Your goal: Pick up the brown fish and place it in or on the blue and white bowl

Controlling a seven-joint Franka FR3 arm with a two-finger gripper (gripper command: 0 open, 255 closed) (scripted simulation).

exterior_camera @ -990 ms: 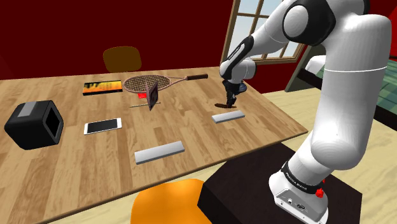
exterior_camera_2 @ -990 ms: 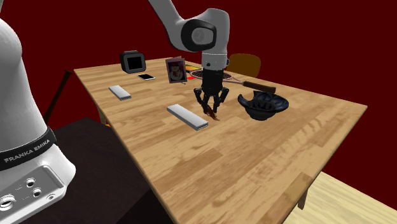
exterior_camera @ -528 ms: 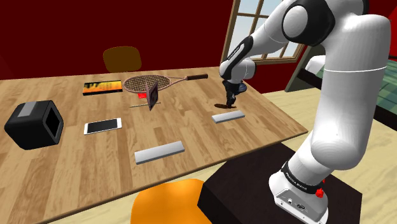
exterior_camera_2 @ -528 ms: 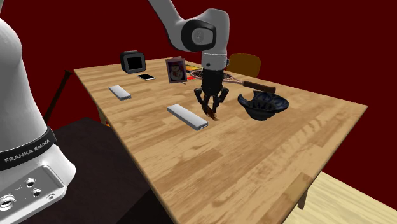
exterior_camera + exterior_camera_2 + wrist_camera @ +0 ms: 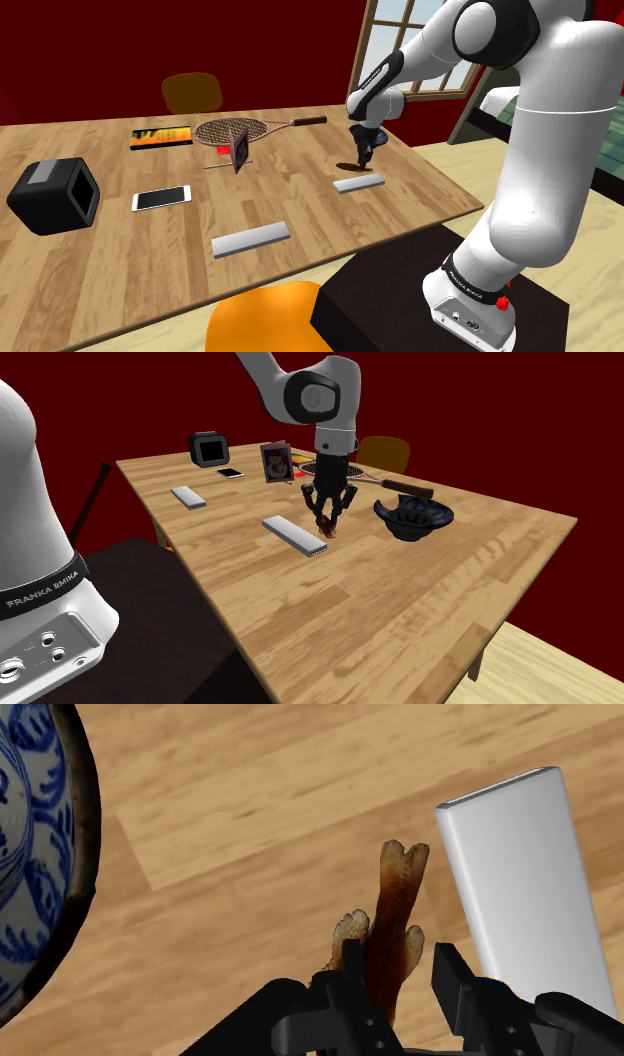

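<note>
The bench (image 5: 400, 614) is pale wood with long streaked grain and plank seams. The brown fish (image 5: 393, 894) is a slim, glossy thing, dark reddish brown along the body and paler and mottled at its small side fins and forked tail. It lies on the bench under the black hand (image 5: 395, 954), whose two blocky fingers (image 5: 350, 972) stand only a narrow way apart and are open around its body. In the second exterior view the hand (image 5: 328, 515) points straight down, with the fish (image 5: 326, 530) lying under it on the wood, just beside the end of a flat, light grey slab (image 5: 294, 535) with rounded corners. The blue and white bowl (image 5: 413, 518) sits on the bench near the hand, on the second exterior view's right. It is dark outside with a wavy, uneven rim, and the wrist view shows blue scrollwork on white inside a dark brown edge (image 5: 35, 854). In the shoulder view the hand (image 5: 362, 152) hovers just past that slab (image 5: 359, 183). Farther along lie a second grey slab (image 5: 250, 240), a white-framed phone (image 5: 161, 198), a rounded black box (image 5: 55, 196), a small picture frame (image 5: 240, 150) and a strung racket (image 5: 240, 130) with a brown handle.
</note>
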